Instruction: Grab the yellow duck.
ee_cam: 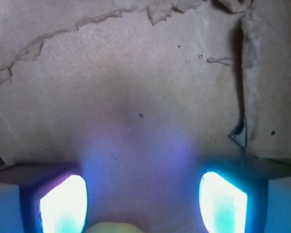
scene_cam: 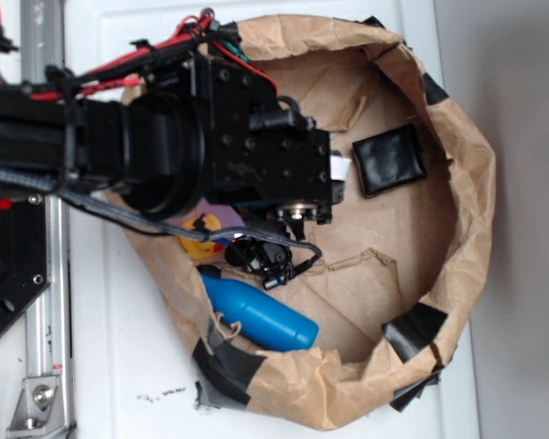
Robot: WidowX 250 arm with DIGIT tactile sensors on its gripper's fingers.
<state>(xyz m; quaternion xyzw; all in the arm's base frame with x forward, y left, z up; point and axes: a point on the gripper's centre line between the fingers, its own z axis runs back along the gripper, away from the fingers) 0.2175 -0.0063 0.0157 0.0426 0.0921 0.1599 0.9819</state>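
Note:
The yellow duck (scene_cam: 199, 241) lies on the brown paper floor of the bag, half hidden under my black arm (scene_cam: 165, 146); a bit of its red-orange beak shows. In the wrist view only a yellow sliver of the duck (ee_cam: 109, 228) peeks in at the bottom edge, between the fingers and nearer the left one. My gripper (ee_cam: 143, 204) is open, its two glowing fingers set wide apart over bare paper with nothing held. From outside, the wrist block (scene_cam: 274, 155) covers the fingers.
A blue bottle (scene_cam: 256, 315) lies just below the duck near the bag's lower wall. A black square pad (scene_cam: 391, 160) rests at the right. The rolled brown paper rim (scene_cam: 471, 210) rings everything. A small camera with cable (scene_cam: 265, 258) hangs beside the duck.

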